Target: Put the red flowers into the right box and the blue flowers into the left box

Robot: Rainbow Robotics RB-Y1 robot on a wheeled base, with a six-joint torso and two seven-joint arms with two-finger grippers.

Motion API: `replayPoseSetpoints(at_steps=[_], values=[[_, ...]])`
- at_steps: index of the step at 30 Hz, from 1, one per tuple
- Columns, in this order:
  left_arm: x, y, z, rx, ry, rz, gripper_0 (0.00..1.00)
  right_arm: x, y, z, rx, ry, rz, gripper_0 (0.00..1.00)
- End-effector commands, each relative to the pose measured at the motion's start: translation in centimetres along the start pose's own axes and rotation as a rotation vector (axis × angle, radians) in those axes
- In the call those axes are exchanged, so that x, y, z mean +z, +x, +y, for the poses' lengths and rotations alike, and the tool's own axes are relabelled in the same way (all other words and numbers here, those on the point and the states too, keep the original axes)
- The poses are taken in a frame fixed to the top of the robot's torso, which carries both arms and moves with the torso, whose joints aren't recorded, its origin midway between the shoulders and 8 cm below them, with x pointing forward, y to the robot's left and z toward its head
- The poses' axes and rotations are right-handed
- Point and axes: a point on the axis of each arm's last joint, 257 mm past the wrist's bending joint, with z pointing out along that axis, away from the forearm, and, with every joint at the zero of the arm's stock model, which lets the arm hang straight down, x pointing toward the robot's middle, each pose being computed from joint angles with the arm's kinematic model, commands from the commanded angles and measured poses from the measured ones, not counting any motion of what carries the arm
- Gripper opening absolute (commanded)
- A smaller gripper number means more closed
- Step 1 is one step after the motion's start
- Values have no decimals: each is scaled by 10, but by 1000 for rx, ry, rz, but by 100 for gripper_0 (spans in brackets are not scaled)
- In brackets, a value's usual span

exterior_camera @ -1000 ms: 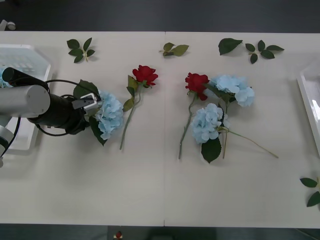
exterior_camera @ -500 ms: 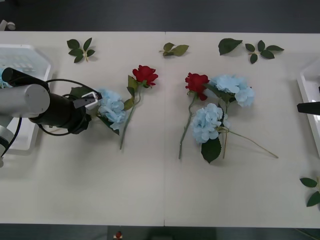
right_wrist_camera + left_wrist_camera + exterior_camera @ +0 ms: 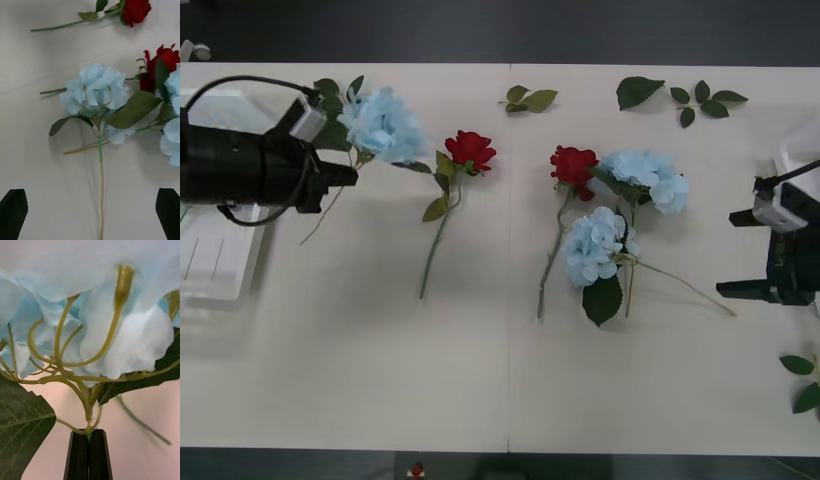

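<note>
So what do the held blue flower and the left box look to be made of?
The blue flower clamped in the left pincer looks artificial: matte, cloth-like pale petals on smooth yellow-green stalks that seem moulded plastic, and a leaf with pressed veins. The left box looks like white, slightly glossy translucent plastic with ribbed or slotted surfaces, though the exact plastic can't be told.

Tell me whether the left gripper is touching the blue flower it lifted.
Touching. The left wrist view shows the left gripper with fingers closed on the blue flower stem just below the head.
</note>
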Motion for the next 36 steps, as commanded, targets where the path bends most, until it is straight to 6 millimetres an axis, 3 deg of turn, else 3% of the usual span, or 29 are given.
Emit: replayPoseSetpoints(at_steps=[1, 4, 7, 14, 18, 21, 26, 36], values=[[-58, -51, 37, 78, -89, -81, 0, 20, 0, 8, -93, -7, 21, 100], [-98, -66, 64, 80, -175, -112, 0, 35, 2, 6, -92, 3, 26, 100], [-141, -63, 87, 69, -261, -100, 0, 49, 5, 0, -77, 8, 27, 100], [-240, -9, 123, -57, -459, -16, 0, 69, 0, -32, 75, 21, -11, 100], [-276, 29, 130, -99, -547, 35, 0, 81, 1, -46, 196, 11, -2, 100], [-290, 61, 132, -131, -597, 70, 0, 88, 2, -56, 315, 20, 10, 100], [-300, 93, 140, -131, -663, 142, 0, 96, 5, -64, 555, 44, 52, 100], [-273, 131, 164, -146, -697, 230, 0, 112, 1, -58, 902, 61, 112, 100]])
